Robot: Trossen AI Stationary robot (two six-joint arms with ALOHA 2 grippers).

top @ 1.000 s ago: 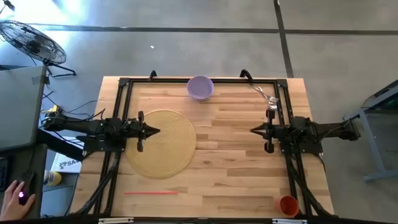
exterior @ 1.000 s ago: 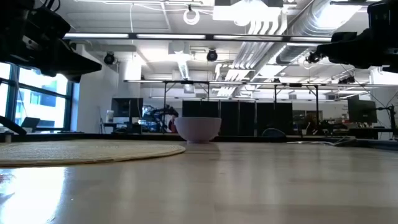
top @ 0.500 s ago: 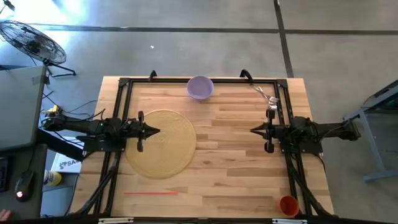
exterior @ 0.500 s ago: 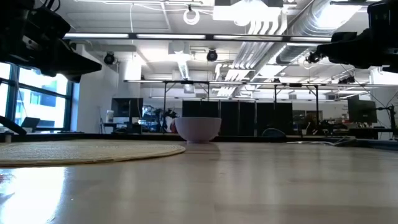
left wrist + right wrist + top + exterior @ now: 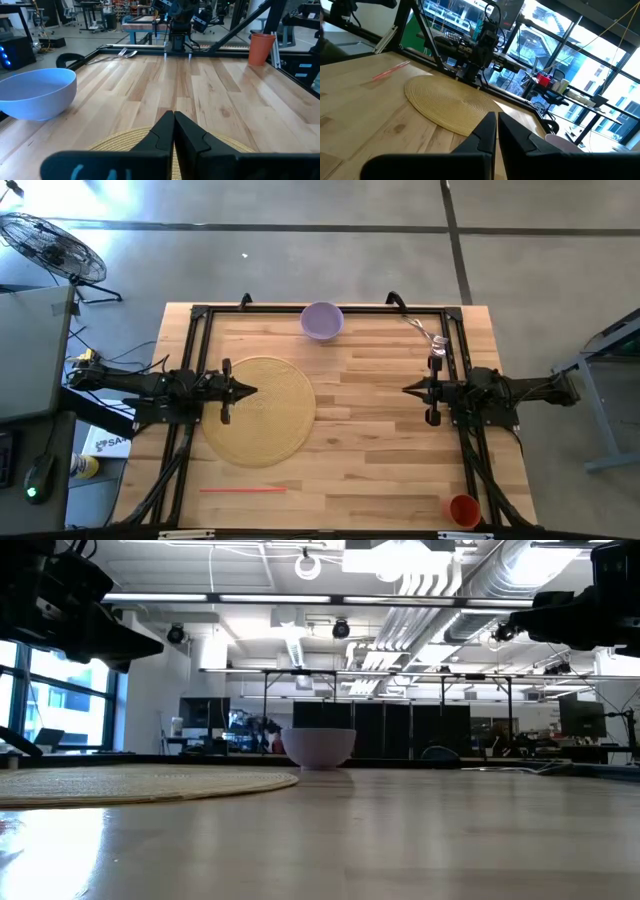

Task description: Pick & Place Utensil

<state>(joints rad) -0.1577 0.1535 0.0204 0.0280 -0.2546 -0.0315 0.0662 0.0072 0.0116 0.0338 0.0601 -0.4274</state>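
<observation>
Both arms wait, fingers closed and empty.
Silver metal fork [image 5: 427,332] lies diagonally at the counter's [image 5: 380,430] far edge, behind the right gripper [image 5: 408,389], well apart from the left gripper [image 5: 250,391].

The metal utensils [image 5: 428,333] by the frame's far right corner are a fork and a spoon.

Lavender bowl [image 5: 322,320] at far edge, orange cup [image 5: 463,509] near corner, floor fan [image 5: 52,248] beside table

A metal fork [image 5: 425,331] lies flat near the table's far right corner, touching nothing that grips.
</observation>
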